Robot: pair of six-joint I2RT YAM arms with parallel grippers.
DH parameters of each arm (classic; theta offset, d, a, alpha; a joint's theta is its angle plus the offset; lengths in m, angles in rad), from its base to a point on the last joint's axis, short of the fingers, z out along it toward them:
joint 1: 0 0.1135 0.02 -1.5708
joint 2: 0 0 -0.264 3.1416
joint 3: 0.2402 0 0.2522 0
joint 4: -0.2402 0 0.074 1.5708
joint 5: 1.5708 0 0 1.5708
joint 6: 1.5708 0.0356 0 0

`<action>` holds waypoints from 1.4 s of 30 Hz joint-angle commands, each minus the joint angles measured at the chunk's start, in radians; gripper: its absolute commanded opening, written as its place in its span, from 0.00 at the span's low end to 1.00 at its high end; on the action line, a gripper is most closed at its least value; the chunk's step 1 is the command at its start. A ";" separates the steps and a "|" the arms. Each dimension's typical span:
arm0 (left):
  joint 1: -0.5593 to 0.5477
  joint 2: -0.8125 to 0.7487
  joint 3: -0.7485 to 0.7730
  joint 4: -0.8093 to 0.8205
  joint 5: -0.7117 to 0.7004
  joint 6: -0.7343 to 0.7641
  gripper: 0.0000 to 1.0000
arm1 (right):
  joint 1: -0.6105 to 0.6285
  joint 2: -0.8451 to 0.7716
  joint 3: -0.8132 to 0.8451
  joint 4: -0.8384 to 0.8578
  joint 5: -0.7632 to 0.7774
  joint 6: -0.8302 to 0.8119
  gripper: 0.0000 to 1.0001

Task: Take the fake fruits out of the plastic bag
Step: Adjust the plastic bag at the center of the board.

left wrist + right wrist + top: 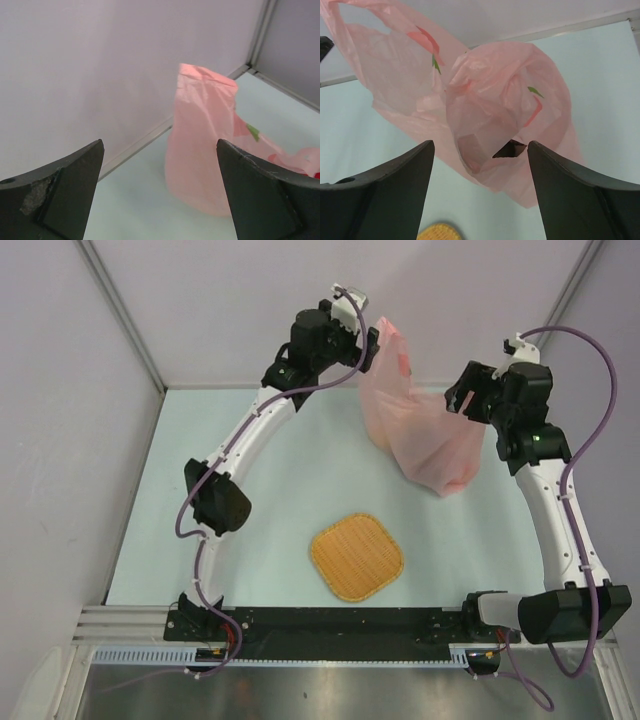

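Note:
The pink plastic bag [418,425] stands crumpled at the back of the table, between my two grippers. My left gripper [368,340] is open and empty just left of the bag's raised top. In the left wrist view the bag [202,150] is ahead of the open gripper [160,142], apart from both fingers. My right gripper [462,398] is open and empty at the bag's right side. In the right wrist view the gripper [480,143] faces the bag [485,105], which has a small dark gap in its folds. The fake fruits are hidden inside; only a reddish patch [460,484] shows through.
A woven orange-tan square tray [357,556] lies on the pale table in front of the bag, and its edge shows in the right wrist view [437,233]. Grey walls with metal corner posts close in the back and sides.

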State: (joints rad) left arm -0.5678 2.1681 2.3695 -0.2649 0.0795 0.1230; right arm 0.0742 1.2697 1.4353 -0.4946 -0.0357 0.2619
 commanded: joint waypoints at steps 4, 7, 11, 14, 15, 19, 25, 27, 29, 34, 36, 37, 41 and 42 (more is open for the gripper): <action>-0.006 0.013 0.040 0.205 0.193 -0.117 1.00 | -0.045 -0.003 -0.027 0.045 -0.033 0.062 0.79; -0.012 0.079 0.080 0.223 0.187 -0.117 1.00 | -0.059 0.036 -0.038 0.073 -0.055 0.065 0.78; -0.026 0.134 0.115 0.260 0.146 -0.053 0.68 | -0.045 0.097 -0.009 0.131 -0.081 0.036 0.72; -0.023 0.179 0.181 0.323 0.066 0.041 0.33 | -0.040 0.190 0.082 0.145 -0.087 0.022 0.58; -0.017 0.180 0.189 0.331 0.056 0.062 0.20 | -0.039 0.218 0.120 0.146 -0.099 0.004 0.47; 0.019 0.147 0.185 0.314 0.054 0.067 0.00 | 0.005 0.389 0.369 0.163 -0.130 -0.033 0.06; 0.144 0.001 0.171 0.291 0.017 0.035 0.00 | 0.117 0.632 0.796 0.189 -0.179 -0.118 0.03; 0.204 -0.062 0.172 0.289 0.038 0.033 0.00 | 0.160 0.726 0.972 0.188 -0.193 -0.135 0.03; 0.248 -0.105 0.168 0.274 0.074 0.047 0.00 | 0.180 0.779 1.069 0.162 -0.220 -0.148 0.03; 0.299 -0.307 0.000 0.150 0.172 0.018 0.00 | 0.194 0.722 0.923 0.224 -0.269 -0.161 0.03; 0.299 -0.390 -0.122 0.122 0.230 -0.003 0.00 | 0.179 0.686 0.852 0.225 -0.297 -0.147 0.02; 0.295 -0.465 -0.244 0.116 0.253 -0.008 0.04 | 0.174 0.642 0.785 0.223 -0.334 -0.141 0.02; 0.263 -0.572 -0.485 0.096 0.292 -0.006 0.62 | 0.174 0.459 0.492 0.258 -0.366 -0.179 0.01; 0.258 -0.577 -0.515 0.099 0.290 -0.006 0.72 | 0.174 0.413 0.435 0.269 -0.369 -0.199 0.01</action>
State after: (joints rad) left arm -0.2840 1.5963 2.0155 -0.0929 0.2943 0.1318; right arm 0.2504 1.8912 2.0407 -0.2977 -0.3408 0.1146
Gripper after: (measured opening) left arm 0.578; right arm 0.019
